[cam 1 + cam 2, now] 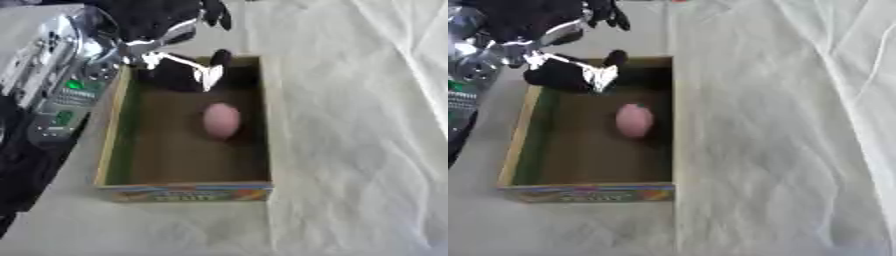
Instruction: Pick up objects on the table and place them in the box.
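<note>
Both views: head cam, looking steeply down from the near side, fairly close to the work. Left eye view has the box (187, 192) centre-left; right eye view sits slightly to the right, so the box lands further left and more white cloth (789, 140) shows on the right. Shared: box, pink object (220, 120) inside, cloth, and left hand (570, 74) at the far-left corner.

Open cardboard box (112, 145) with printed front edge, lying flat below the left hand (179, 70). Pink egg-shaped object (221, 120) rests on the box floor, just below the hand, apart from it.
</note>
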